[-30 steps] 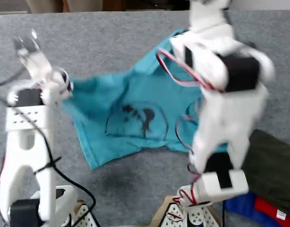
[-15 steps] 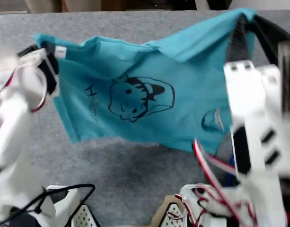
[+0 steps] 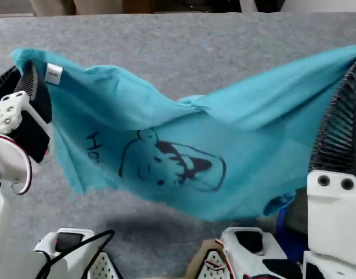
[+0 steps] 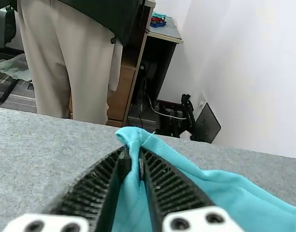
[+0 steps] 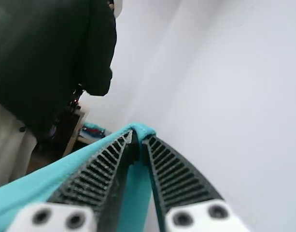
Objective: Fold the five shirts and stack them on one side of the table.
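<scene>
A teal shirt (image 3: 183,139) with a dark cartoon print hangs stretched in the air above the grey table (image 3: 166,46), held by two corners. At the left of the high view my left gripper (image 3: 27,67) is shut on one corner, near a white tag. My right gripper (image 3: 355,64) is shut on the other corner at the far right edge. In the left wrist view the left gripper (image 4: 132,154) pinches teal cloth (image 4: 196,188) between its ribbed jaws. The right gripper (image 5: 138,137) in the right wrist view clamps a fold of the shirt (image 5: 41,181) and points up at a white wall.
A pile of dark and blue cloth (image 3: 291,224) lies at the table's near right, mostly hidden behind the hanging shirt and the right arm. The arm bases (image 3: 236,258) stand at the front edge. A person (image 4: 80,53) stands beyond the table's far side.
Both grippers have lifted the teal shirt off the table and pulled its corners apart. It went from lying crumpled to hanging spread out, and has come nearer the camera.
</scene>
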Robot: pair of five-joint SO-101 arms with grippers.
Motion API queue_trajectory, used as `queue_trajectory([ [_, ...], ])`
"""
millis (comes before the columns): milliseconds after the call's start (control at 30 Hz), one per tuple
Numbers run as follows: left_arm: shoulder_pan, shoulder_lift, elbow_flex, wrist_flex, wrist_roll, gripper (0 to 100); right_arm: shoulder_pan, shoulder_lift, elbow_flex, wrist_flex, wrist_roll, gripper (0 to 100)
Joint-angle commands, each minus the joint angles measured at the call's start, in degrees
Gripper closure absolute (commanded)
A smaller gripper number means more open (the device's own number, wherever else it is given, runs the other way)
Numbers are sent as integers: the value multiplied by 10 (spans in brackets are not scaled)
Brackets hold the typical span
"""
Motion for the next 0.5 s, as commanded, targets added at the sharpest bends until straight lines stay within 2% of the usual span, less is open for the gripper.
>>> queue_trajectory([
  [0,4,3,-14,4,0,981,7,0,-2,-37,19,993],
  [267,1,-72,2,4,0,981,6,4,22,-109,72,993],
  [467,0,-126,99,4,-1,981,6,4,97,-128,77,993],
])
